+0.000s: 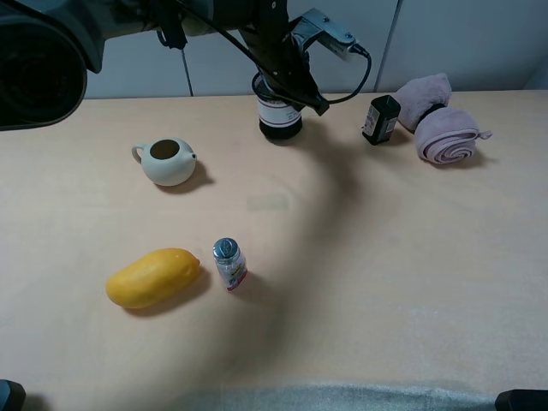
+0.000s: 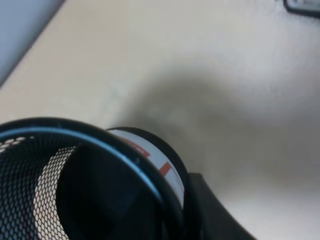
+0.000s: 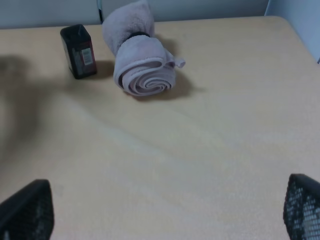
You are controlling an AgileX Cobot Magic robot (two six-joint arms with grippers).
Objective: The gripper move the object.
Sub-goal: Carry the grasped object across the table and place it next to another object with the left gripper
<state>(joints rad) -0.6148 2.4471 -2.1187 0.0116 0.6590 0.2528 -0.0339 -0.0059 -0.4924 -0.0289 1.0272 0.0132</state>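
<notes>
The black wire-mesh pen cup [image 1: 279, 111], with a white band round its lower part and a black base, stands at the back middle of the table. My left gripper [image 1: 300, 86] reaches across from the upper left and sits at the cup's rim. In the left wrist view the cup [image 2: 60, 185] fills the lower left, and one dark finger [image 2: 212, 212] lies against its outer wall; the other finger is hidden. The gripper looks shut on the cup's wall. My right gripper [image 3: 162, 220] is open and empty over bare table.
A white teapot [image 1: 167, 160] stands at the left. A yellow mango [image 1: 152, 277] and a small silver-topped can [image 1: 229, 264] lie in front. A dark bottle [image 1: 380, 119] and a rolled pink towel [image 1: 441, 128] are at the back right.
</notes>
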